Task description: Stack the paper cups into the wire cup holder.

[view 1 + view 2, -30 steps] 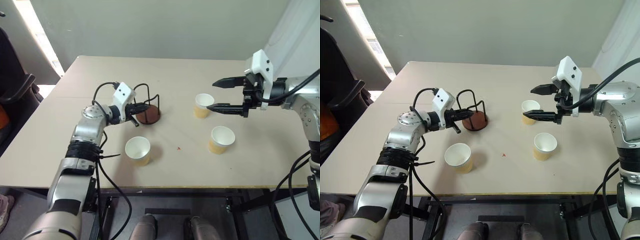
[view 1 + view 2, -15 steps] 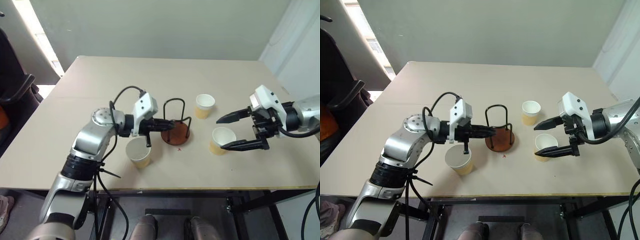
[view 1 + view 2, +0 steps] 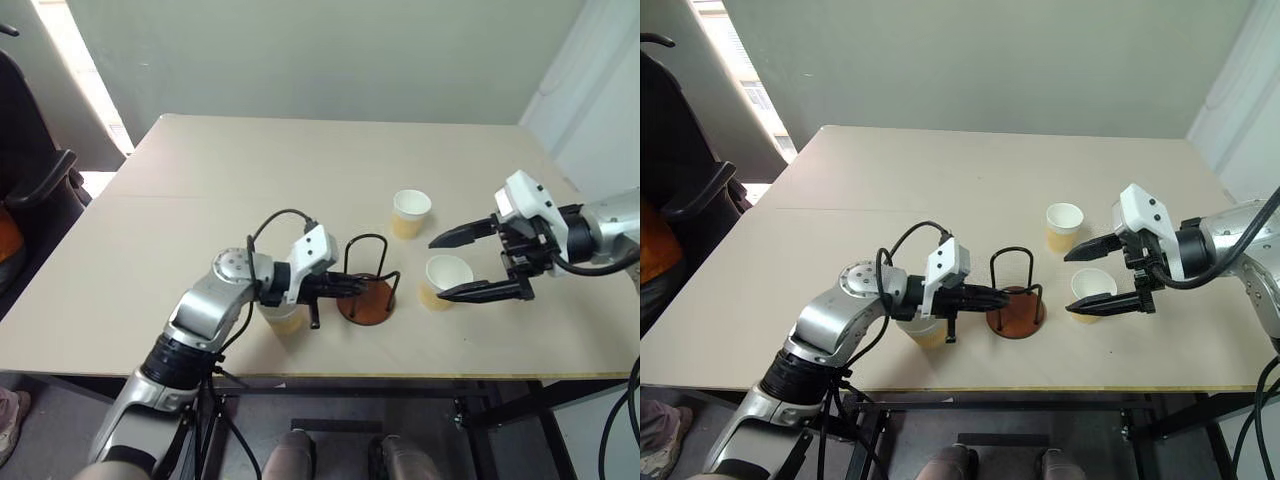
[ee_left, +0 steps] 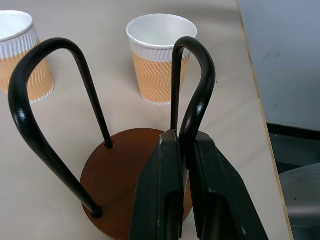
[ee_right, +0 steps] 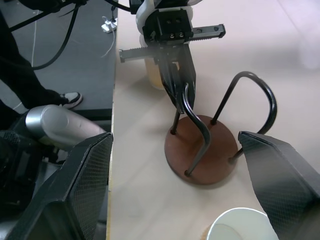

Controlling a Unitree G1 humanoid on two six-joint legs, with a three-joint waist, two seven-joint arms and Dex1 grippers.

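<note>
Nearest the front edge of the bench, the left claw is clamped on one black wire loop of the wire cup holder; the left wrist view shows its two fingers pressed together around that loop, just above the round reddish-brown base. The holder stands upright on the bench near the front edge, a little right of the middle, and holds no cup. Just to its left, largely hidden under the left wrist, stands one paper cup, upright, with its tan lower wall showing.

To the right of the holder, a second paper cup stands upright on the bench, mouth up. The right claw hovers over it with its fingers spread wide apart, one finger on the far side of the cup and one on the near side, holding nothing; whether either finger touches the cup cannot be told.

Farther back, the third paper cup stands upright by itself, near the second cup but apart from it and from both claws.
</note>
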